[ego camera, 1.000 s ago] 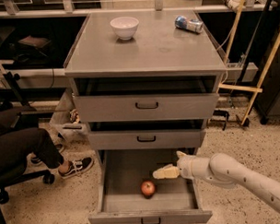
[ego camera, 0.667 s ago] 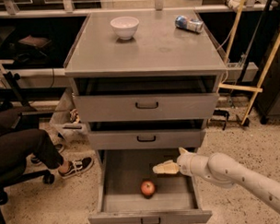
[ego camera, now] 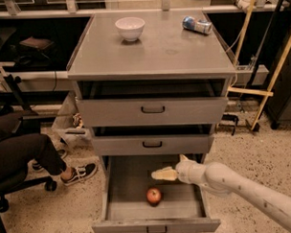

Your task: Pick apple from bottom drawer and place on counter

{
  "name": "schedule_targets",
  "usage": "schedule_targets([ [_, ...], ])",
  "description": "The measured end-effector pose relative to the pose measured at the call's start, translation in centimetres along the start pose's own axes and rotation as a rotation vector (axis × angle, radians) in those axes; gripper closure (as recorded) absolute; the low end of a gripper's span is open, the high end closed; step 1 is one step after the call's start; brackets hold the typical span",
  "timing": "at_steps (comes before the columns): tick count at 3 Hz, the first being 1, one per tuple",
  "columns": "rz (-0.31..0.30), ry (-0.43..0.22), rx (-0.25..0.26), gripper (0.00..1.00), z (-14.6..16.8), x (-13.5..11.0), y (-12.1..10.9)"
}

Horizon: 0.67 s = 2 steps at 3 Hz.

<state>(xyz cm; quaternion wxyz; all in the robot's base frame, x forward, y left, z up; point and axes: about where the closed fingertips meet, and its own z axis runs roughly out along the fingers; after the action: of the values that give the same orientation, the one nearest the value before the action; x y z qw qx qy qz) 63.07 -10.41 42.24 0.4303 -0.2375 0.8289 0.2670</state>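
At the left edge of the frame a seated person's dark-trousered leg stretches toward the cabinet, ending in a black-and-white sneaker on the speckled floor.

The grey cabinet fills the centre. On its counter, a white bowl stands in the upper left part and a blue-and-silver can lies on its side near the upper right corner. Below the top, the upper drawer and the middle drawer are each pulled out a little. The bottom drawer is pulled out far, its flat floor showing.

The apple sits on that floor, near the front and about the middle.

Just up and right of the apple, clear of it, the cream-coloured gripper hangs inside the bottom drawer, pointing left. It carries nothing, and how wide it stands cannot be told from this angle.

The pale arm runs from it to the lower right corner.

Wooden poles lean at the right edge.
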Motion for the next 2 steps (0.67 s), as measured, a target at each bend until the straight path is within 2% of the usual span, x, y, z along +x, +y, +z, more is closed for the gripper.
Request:
schedule_targets([
  [1, -0.010, -0.050, 0.095, 0.00, 5.2, 2.1, -1.6],
  [2, -0.063, -0.112, 0.255, 0.00, 8.2, 2.8, -5.4],
])
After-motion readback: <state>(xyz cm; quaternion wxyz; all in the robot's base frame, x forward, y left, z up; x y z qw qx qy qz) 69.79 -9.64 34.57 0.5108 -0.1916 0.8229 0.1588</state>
